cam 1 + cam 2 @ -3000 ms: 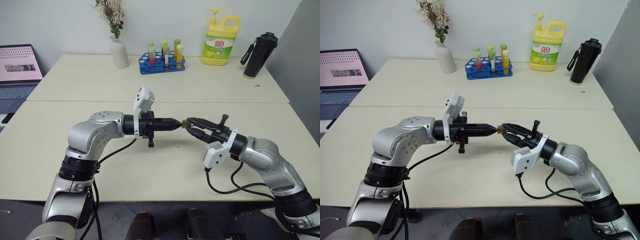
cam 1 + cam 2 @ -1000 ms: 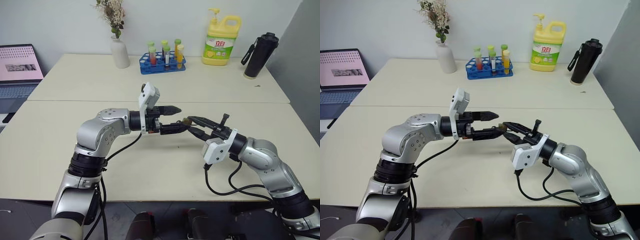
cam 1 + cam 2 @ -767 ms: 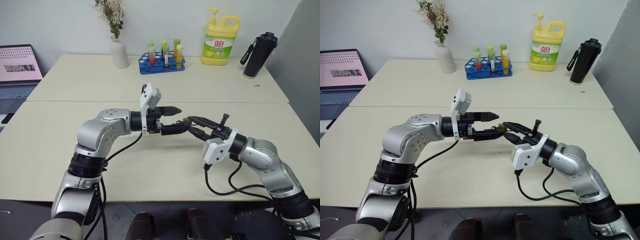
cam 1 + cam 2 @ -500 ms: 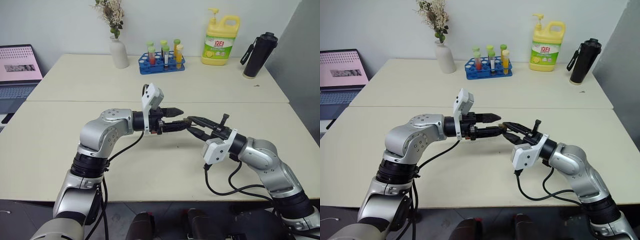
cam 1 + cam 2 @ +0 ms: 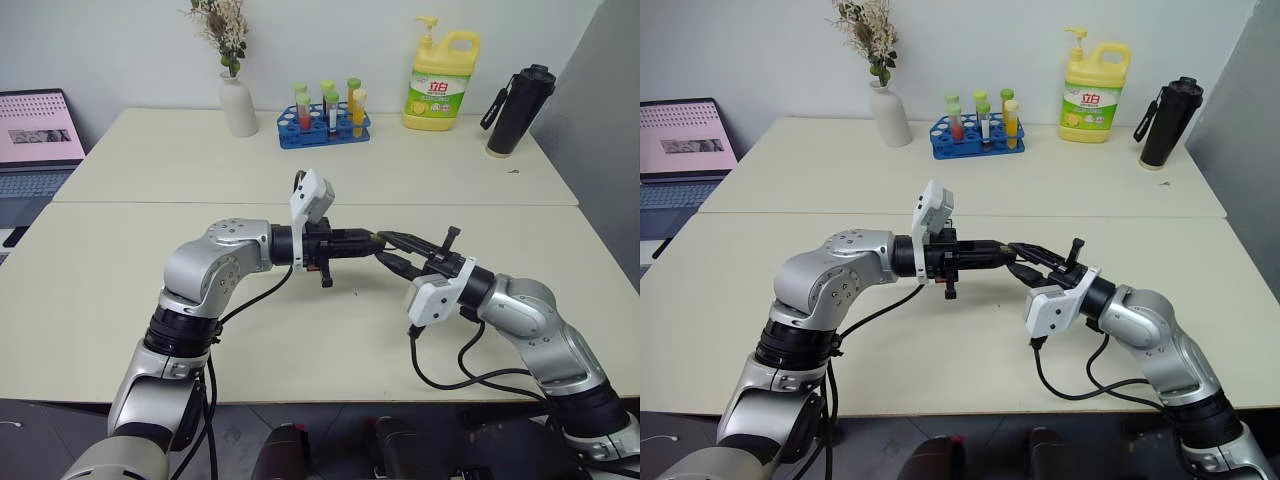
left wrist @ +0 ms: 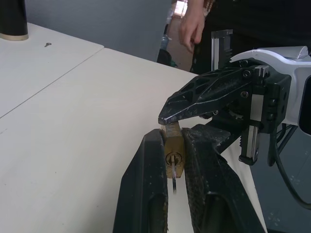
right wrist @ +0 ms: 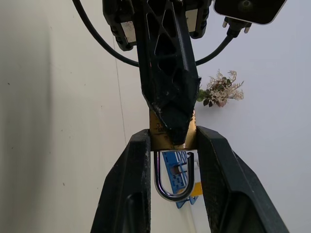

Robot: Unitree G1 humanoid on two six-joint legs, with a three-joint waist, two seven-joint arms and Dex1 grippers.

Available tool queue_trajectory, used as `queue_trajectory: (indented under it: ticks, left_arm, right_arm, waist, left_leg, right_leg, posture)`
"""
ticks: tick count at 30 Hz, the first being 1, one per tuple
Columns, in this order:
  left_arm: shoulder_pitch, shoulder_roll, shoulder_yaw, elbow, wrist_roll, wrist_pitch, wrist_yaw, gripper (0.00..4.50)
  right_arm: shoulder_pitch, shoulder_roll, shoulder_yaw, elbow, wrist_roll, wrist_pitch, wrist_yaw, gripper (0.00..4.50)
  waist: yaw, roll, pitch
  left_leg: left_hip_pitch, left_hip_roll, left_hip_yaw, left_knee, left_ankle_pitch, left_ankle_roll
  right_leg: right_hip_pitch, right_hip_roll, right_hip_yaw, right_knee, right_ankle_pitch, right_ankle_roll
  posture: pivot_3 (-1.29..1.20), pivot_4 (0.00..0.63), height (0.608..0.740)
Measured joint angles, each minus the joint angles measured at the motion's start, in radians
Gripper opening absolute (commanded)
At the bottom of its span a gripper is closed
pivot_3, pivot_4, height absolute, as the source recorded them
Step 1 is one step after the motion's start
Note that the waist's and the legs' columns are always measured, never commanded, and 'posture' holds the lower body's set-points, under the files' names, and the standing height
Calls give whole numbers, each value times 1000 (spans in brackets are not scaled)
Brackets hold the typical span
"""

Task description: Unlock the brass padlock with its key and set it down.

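Pale tabletop (image 5: 300, 330) fills the middle of the frame. From center-left, the left gripper (image 6: 174, 145) reaches in, its fingers clamped on the brass padlock (image 6: 173, 153), the key (image 6: 174, 172) sticking from its keyhole. At center-right, the right gripper (image 7: 172, 145) pinches the same padlock, shackle between its fingers.

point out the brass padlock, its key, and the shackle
small golden-brass padlock (image 6: 174, 146), left wrist view: on the brass body above the keyhole.
thin silvery key (image 6: 174, 174), left wrist view: on the blade hanging from the keyhole.
silvery U-shaped shackle (image 7: 172, 195), right wrist view: on the bend of the loop.
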Motion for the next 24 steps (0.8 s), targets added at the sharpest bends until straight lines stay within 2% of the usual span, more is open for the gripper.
queue_trajectory:
  ticks: [1,8,14,17,21,24]
  left_arm:
    - [0,0,-1,0,0,0,0,157]
    - [0,3,1,21,17,-5,13,157]
    - [-3,-1,17,51,16,-22,0,157]
    - [-6,-2,17,57,15,-29,-30,157]
    - [-10,-4,17,58,13,-45,-73,157]
    - [-12,-4,17,58,-1,-51,-114,157]
  right_arm:
    - [0,-1,0,0,1,0,2,929]
    - [19,-39,-31,-18,84,88,64,3479]
    - [131,-119,-138,-107,290,315,193,3493]
    - [201,-155,-164,-226,469,474,281,2903]
    - [212,-181,-184,-334,649,680,318,1492]
    - [168,-154,-197,-396,810,852,294,320]
  waist:
    - [0,0,0]
    - [0,0,0]
    - [3,0,0]
    - [2,0,0]
    - [-2,0,0]
    - [-2,0,0]
  left_leg:
    - [0,0,0,0,0,0]
    - [0,0,0,0,0,0]
    - [0,0,0,0,0,0]
    - [0,0,-1,0,0,0]
    - [0,0,-1,0,0,0]
    - [0,0,-1,0,0,0]
  right_leg:
    - [0,0,0,0,0,0]
    - [0,0,0,0,0,0]
    - [0,0,0,0,0,0]
    - [0,0,-1,0,0,0]
    - [1,0,-1,0,-1,2]
    - [1,1,-1,0,-1,2]
  posture:
    - [0,150,740]
    - [0,150,740]
    - [0,150,740]
    - [0,150,740]
    - [0,150,740]
    - [0,150,740]
